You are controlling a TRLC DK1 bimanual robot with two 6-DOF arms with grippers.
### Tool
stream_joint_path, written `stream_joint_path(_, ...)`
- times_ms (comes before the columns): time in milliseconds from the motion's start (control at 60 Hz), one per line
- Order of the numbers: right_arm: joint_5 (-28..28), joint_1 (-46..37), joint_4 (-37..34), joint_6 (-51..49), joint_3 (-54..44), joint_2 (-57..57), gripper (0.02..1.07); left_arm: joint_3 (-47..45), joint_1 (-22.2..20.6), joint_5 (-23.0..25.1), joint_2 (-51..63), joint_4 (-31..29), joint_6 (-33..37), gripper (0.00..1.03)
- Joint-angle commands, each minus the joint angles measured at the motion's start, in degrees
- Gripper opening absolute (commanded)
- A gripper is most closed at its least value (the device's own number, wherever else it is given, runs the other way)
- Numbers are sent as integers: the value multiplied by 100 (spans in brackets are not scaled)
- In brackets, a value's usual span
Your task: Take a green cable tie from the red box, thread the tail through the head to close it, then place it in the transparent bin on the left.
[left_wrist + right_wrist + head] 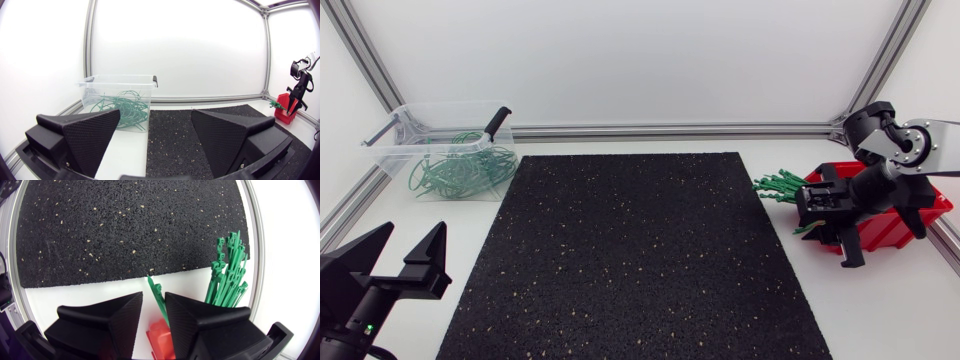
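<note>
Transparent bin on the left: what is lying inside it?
Inside the transparent bin lies a tangled heap of green cable ties, many bent into loops. They overlap, so the lower ones are covered and their number cannot be told.

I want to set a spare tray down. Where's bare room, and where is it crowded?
The mat is bare all over, between the bin and the red box. The table between bin and left tool is free too. Crowded: the right edge, where ties stick out of the red box under the right tool.
</note>
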Motion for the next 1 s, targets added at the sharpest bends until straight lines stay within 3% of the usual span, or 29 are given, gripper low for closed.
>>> stream_joint_path(0, 96, -54, -176, -266, -167, -201, 35, -235, 34, 43, -14, -78, -83, 99)
stream_joint_path(100, 148, -54, -193, -363, -184, -332, 30, -235, 42, 43, -14, -78, -92, 99)
stream_joint_path(167, 175, -54, -202, -415, -193, -376, 19, -235, 42, 43, -14, -78, -83, 99)
stream_joint_path(267, 175, -54, -211, -424, -167, -429, 14, -235, 51, 43, -14, -78, -92, 99)
stream_joint_path(983, -80, -283, -553, -486, 413, -605, 8, -235, 34, 43, -14, -78, -83, 99)
